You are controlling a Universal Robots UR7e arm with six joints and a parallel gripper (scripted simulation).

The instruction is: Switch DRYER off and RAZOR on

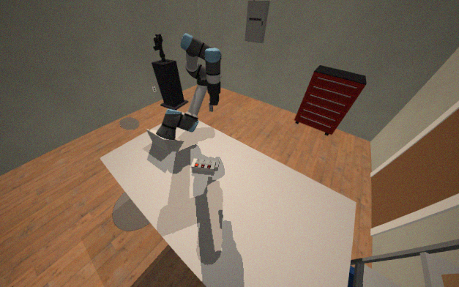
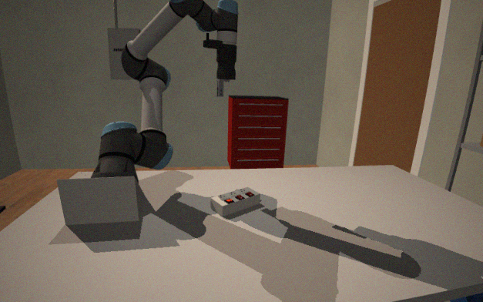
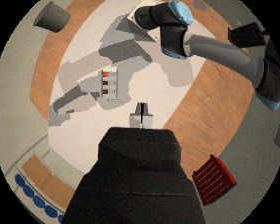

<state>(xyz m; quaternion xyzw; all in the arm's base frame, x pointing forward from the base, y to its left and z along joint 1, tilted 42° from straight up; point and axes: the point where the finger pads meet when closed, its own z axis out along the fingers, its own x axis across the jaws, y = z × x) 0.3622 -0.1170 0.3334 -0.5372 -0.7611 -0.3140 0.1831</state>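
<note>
A white power strip (image 1: pixel 206 165) with three red rocker switches lies flat on the table near its middle; it also shows in the exterior view (image 2: pixel 236 200) and in the wrist view (image 3: pixel 107 83). The switch labels are too small to read. My gripper (image 2: pixel 220 91) hangs high above the table, pointing down, far above the strip. Its fingers are shut together with nothing between them, as the wrist view (image 3: pixel 141 111) shows. In the top view the gripper (image 1: pixel 211 107) is up beside the arm's forearm.
The arm's base sits on a grey block (image 2: pixel 100 200) at the table's far-left corner. A red drawer cabinet (image 2: pixel 257 131) stands on the floor behind the table. A black pedestal (image 1: pixel 168 82) stands by the wall.
</note>
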